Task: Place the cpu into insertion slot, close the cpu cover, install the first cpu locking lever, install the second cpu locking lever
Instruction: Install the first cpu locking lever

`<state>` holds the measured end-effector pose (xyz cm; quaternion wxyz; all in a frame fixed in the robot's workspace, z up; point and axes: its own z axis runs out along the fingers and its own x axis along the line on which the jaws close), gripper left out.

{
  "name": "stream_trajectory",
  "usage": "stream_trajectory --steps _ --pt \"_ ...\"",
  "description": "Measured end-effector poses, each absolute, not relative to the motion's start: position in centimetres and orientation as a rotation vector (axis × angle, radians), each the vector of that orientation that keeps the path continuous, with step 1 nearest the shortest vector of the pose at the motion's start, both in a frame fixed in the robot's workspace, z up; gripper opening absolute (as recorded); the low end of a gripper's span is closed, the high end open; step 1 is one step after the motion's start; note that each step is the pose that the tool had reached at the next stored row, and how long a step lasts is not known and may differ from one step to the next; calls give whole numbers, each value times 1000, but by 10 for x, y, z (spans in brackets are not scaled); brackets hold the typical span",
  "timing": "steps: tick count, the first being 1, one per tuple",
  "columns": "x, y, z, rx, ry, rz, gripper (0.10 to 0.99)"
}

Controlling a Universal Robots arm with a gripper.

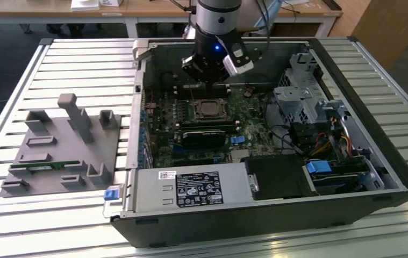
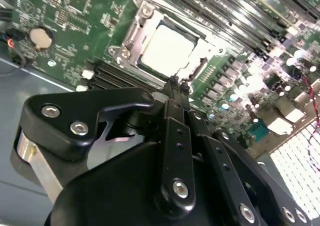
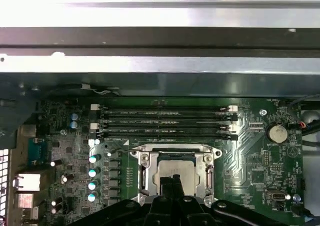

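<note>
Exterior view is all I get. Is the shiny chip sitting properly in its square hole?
Observer: Yes. In the first wrist view the cpu lies flat in the insertion slot.
Operator: Is the lid down on it?
Observer: It looks so: the cpu cover lies flat, framing the cpu.
Operator: Is the pincer holding something?
Observer: No. In the second wrist view the pincer looks shut on nothing, close to the cover's edge.

The tool [image 3: 172,186] hides part of the cpu [image 3: 172,170].
</note>
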<state>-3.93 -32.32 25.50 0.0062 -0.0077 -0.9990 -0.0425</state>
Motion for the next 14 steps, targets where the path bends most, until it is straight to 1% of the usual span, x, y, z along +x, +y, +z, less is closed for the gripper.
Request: stream_trajectory --steps 14 --pt "-73 -323 255 -23 -3146 -134 106"
